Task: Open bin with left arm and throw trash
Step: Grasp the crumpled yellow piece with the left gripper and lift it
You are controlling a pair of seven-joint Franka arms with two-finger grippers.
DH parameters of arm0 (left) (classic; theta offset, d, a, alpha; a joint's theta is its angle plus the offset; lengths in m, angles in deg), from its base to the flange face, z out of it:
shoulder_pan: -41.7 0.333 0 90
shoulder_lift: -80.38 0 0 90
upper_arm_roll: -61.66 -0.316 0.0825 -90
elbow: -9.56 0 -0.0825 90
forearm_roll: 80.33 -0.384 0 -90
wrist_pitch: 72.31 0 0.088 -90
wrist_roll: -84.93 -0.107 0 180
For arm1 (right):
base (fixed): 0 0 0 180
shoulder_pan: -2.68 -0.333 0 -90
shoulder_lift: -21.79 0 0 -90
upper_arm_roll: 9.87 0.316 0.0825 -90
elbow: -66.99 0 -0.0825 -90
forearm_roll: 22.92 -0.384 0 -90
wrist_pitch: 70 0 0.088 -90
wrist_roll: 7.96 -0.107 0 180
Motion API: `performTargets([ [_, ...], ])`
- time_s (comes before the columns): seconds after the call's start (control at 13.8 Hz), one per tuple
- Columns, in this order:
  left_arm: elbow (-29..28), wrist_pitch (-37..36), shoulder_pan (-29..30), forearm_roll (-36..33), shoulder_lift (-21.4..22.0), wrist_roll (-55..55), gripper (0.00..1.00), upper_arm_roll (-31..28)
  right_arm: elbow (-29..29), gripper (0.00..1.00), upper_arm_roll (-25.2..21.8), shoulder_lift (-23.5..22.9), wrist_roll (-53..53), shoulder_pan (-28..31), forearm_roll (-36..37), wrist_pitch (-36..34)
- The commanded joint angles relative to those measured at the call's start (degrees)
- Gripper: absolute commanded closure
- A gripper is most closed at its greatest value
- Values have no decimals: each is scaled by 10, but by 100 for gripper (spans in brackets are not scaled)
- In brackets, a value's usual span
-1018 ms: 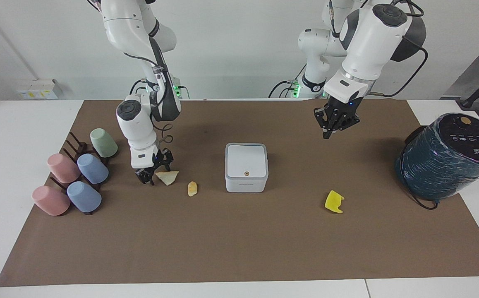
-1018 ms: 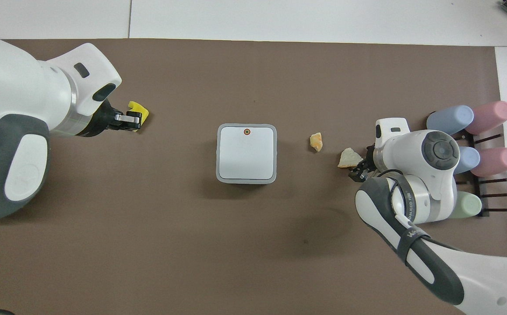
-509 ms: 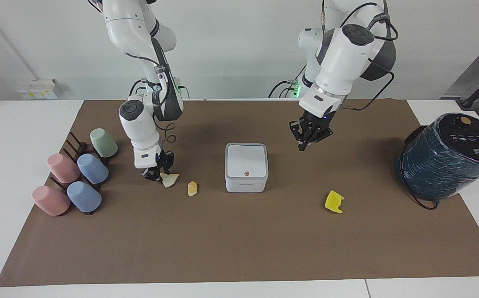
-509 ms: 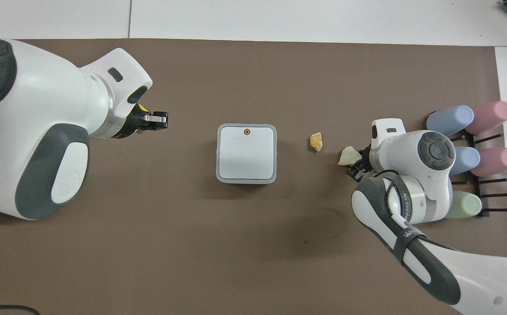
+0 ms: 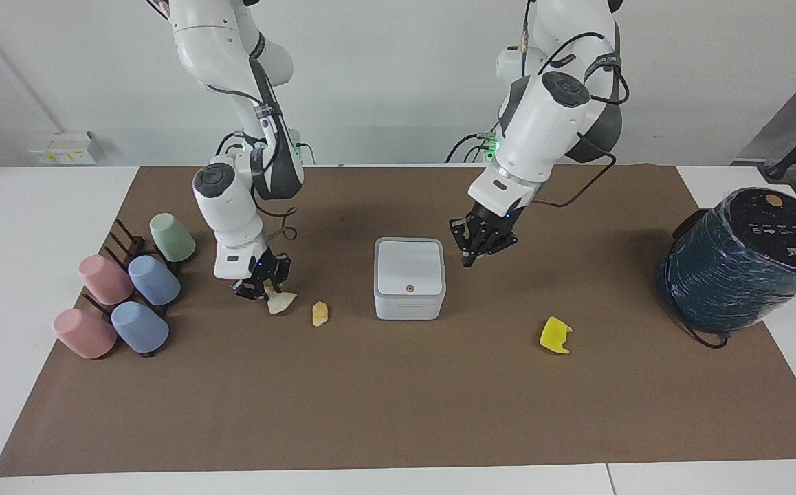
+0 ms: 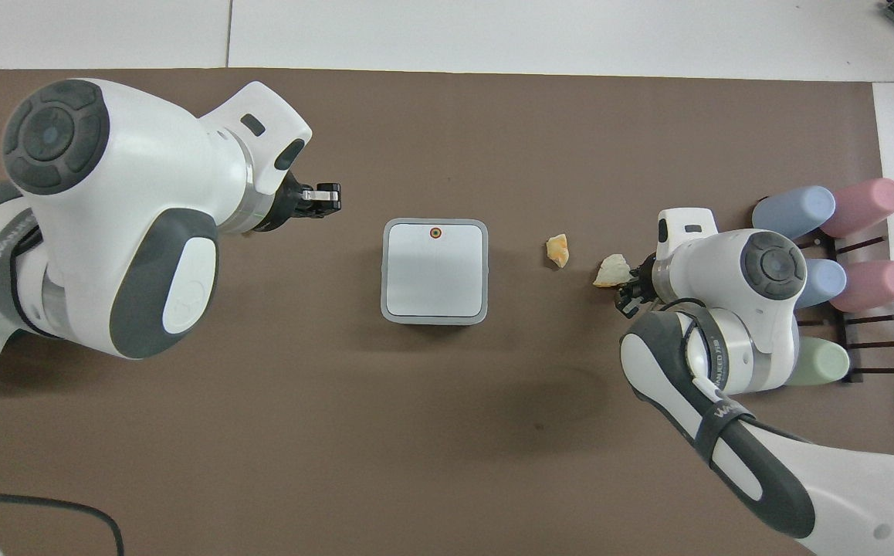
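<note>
Sitting pretty much in the middle of the brown mat (image 5: 398,412) is the bin (image 5: 409,277), a small white square box with rounded corners, lid flat and closed, little orange dot on the lid edge farthest from the robots. The left gripper (image 5: 468,260) hangs in the air just beside the bin, off its corner toward the left arm's end, not touching it; its fingers look pressed together with nothing between them. From overhead the same left gripper (image 6: 329,198) shows up next to the bin's corner. The right gripper (image 5: 262,293) is down low at the mat and it's clamped on the pale beige triangle scrap (image 5: 280,302), which sticks out from between the fingers toward the bin, and I can't tell if the scrap is off the mat or resting on it. Right beside that, between it and the bin, the tiny yellow-orange lump (image 5: 319,313) lies on the mat untouched. The bright yellow piece (image 5: 555,335) is on the mat toward the left arm's end, farther from the robots than the bin and well apart from it. Off at the right arm's end are five pastel cups (image 5: 123,292) tipped on a dark rack: two pink, two blue, one green. At the left arm's end a big dark teal cylinder (image 5: 742,261) sits at the mat's edge.
</note>
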Motion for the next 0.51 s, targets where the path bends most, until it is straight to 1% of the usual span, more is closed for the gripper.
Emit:
performTargets([
  [0.0,-24,38,-19,15,3,10,100,-8,-15,100,2,37,-58,0,-6,-49],
  [0.15,-24,52,-22,30,-7,11,100,-8,-31,100,2,52,-94,0,-6,-75],
  [0.29,-24,66,-31,31,-18,11,100,-8,-48,100,2,67,-151,-1,-6,-96],
  [0.44,-22,92,-40,46,-37,13,100,-8,-78,100,2,74,-214,-1,-5,-139],
])
